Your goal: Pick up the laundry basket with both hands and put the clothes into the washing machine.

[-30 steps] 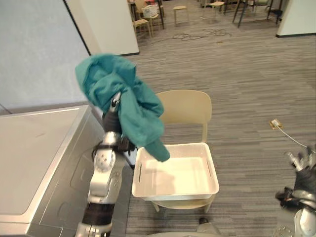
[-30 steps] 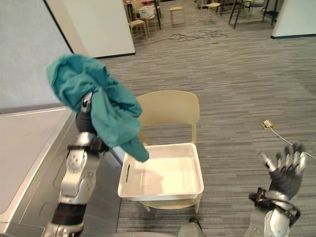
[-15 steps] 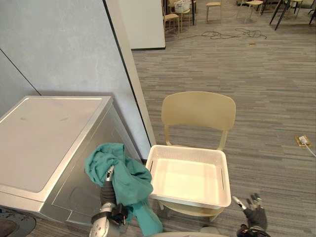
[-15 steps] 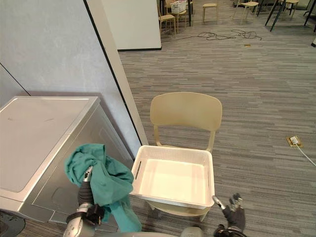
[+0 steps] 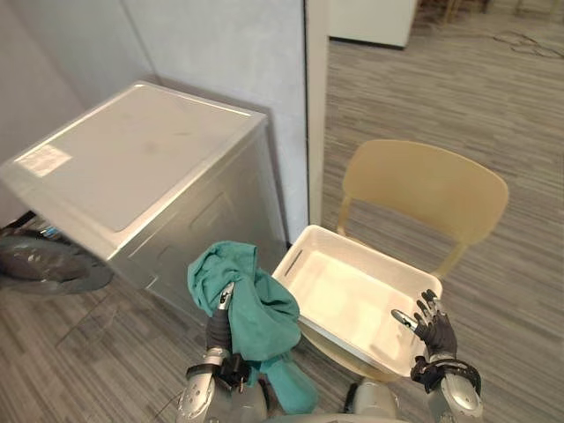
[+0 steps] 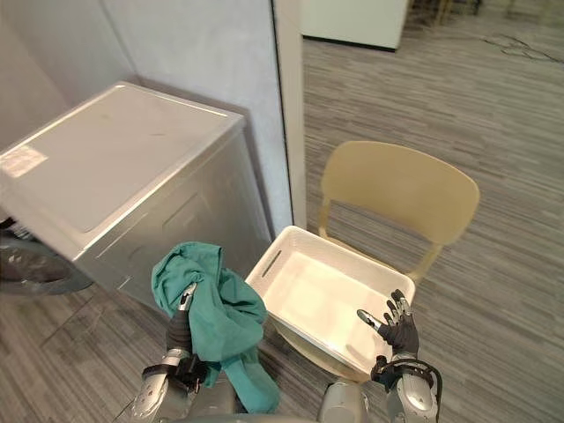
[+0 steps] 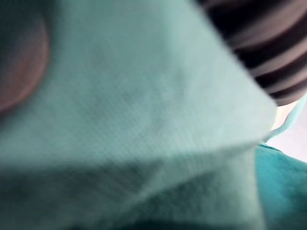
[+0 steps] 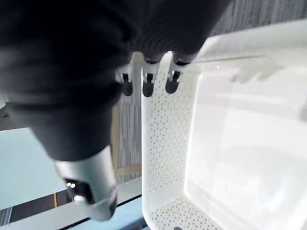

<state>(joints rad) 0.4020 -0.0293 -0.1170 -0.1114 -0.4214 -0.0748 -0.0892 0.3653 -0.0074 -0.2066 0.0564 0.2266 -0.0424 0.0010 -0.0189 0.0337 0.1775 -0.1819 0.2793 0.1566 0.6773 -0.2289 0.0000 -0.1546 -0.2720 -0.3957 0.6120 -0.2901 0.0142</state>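
The teal garment (image 5: 251,308), held high a second ago, now hangs low at lower centre over the left hand (image 5: 218,326), in front of the washing machine (image 5: 150,159). That hand's fingers are closed, gripping the cloth. The white basket (image 5: 374,256) sits empty on the chair (image 5: 423,185), with the right hand (image 5: 434,324) beside it, fingers spread and released. Loading probably comes next.

My left hand (image 5: 217,331) and right hand (image 5: 434,330) wear dark ribbed covers (image 7: 268,50) over the back and wrist. My fingers (image 8: 147,87) are dark with silver ends, and the thumb (image 8: 88,188) has a silver end too. My forearms (image 6: 151,400) are rounded and silver-grey.
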